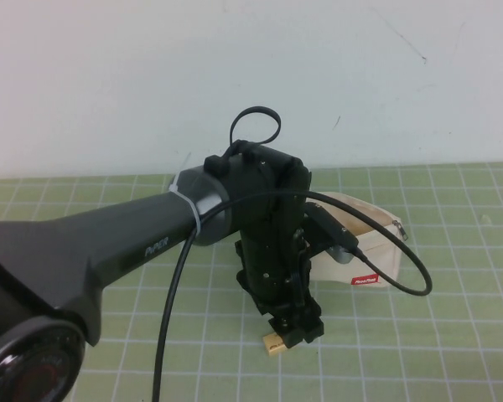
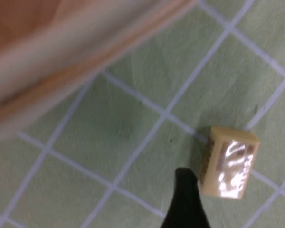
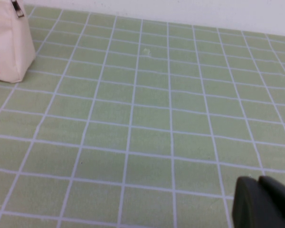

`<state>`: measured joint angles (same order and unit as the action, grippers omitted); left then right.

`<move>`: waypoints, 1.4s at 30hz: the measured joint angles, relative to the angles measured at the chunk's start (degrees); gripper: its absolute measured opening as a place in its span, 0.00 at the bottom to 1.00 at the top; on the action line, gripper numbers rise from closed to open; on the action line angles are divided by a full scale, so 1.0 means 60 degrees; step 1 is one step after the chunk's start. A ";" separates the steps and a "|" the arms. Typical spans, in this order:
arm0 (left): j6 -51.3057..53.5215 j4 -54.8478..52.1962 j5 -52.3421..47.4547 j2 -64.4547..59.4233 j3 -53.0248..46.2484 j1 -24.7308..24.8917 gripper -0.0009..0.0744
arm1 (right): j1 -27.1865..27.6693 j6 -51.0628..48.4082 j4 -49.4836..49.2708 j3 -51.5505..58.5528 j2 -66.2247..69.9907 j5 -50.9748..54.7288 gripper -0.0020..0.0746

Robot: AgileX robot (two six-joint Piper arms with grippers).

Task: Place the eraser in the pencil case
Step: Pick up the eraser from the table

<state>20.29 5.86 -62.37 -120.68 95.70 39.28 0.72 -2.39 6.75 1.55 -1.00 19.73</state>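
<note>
My own left arm is covering the left part of the pencil case in the high view; its right half, with the red label, is showing. My left claw is hanging over the eraser, hiding all but one tan corner. At my left wrist, the frame edge is cutting off all but one dark fingertip beside the eraser, and the pencil case is smearing into a blur. At my right wrist, my right claw is showing only as a dark corner, and the pencil case is running off the frame.
</note>
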 joint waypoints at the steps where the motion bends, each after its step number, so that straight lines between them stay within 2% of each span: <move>1: 0.0175 0.0025 0.0065 0.0000 0.0000 0.0000 0.61 | 0.0000 0.0000 0.0000 0.0000 0.0000 0.0000 0.03; 7: 0.0758 0.0025 0.0195 0.0000 0.0000 0.0000 0.60 | 0.0000 0.0000 0.0000 0.0000 0.0000 0.0000 0.03; 13: 0.0929 0.0050 0.0195 -0.0183 0.0014 0.0000 0.49 | 0.0000 0.0000 0.0000 0.0000 0.0000 0.0000 0.03; 23: 0.1048 0.0122 0.0195 -0.0563 0.0014 0.0000 0.46 | 0.0000 0.0000 0.0000 0.0000 0.0000 0.0000 0.03; 30: 0.1013 0.0122 0.0053 -0.0661 0.0014 0.0000 0.25 | 0.0000 0.0000 0.0000 0.0000 0.0000 0.0000 0.03; 37: 0.0994 -0.0005 -0.0339 -0.0661 0.0272 0.0000 0.25 | 0.0000 0.0000 0.0000 0.0000 0.0000 0.0000 0.03; 42: 0.0843 -0.0070 -0.0901 -0.0683 0.1269 0.0000 0.25 | 0.0000 0.0000 0.0000 0.0000 0.0000 0.0000 0.03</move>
<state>25.35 5.44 -67.78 -124.78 103.31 39.28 0.72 -2.39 6.75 1.55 -1.00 19.73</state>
